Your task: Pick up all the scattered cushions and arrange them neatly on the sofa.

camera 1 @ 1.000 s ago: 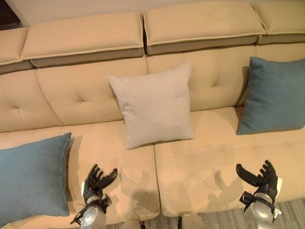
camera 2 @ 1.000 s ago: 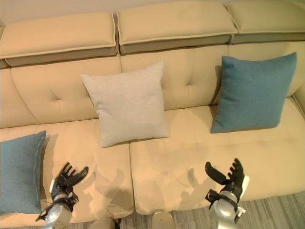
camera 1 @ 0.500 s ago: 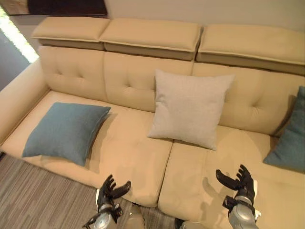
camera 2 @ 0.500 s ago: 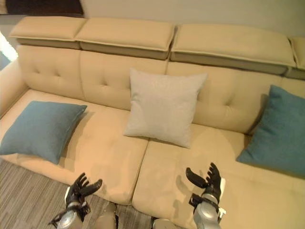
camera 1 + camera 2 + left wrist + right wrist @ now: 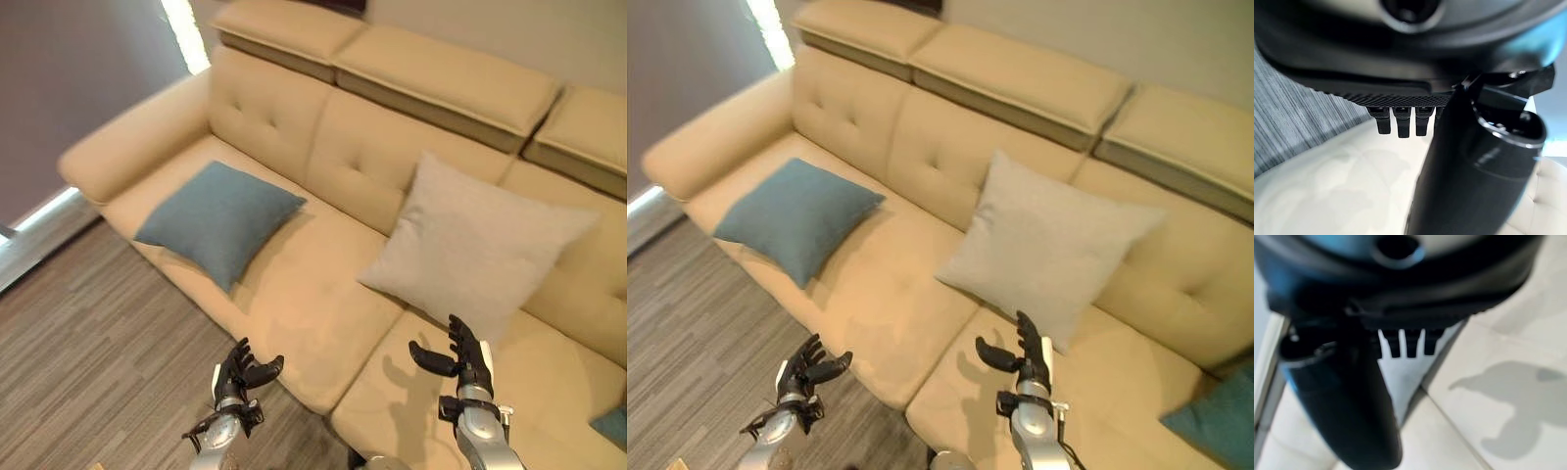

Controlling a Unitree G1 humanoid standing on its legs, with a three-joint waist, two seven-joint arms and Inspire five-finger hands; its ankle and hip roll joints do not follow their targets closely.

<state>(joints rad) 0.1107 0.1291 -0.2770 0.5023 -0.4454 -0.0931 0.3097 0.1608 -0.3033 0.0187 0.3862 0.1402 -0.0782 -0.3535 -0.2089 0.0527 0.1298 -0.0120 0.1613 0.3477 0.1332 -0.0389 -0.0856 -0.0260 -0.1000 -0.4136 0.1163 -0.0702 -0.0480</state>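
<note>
We see bare seat between the blue cushion and grey cushion, unobstructed for either hand

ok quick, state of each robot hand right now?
Left robot hand: open, holding nothing, over the floor by the sofa front.
Right robot hand: open, holding nothing, above the seat near the beige cushion.

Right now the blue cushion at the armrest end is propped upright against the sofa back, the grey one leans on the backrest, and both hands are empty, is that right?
Not quite. The blue cushion lies flat on the seat of the sofa, clear of the backrest, as the left eye view shows. The grey cushion does lean on the backrest, and the left hand and right hand are open and empty.
</note>
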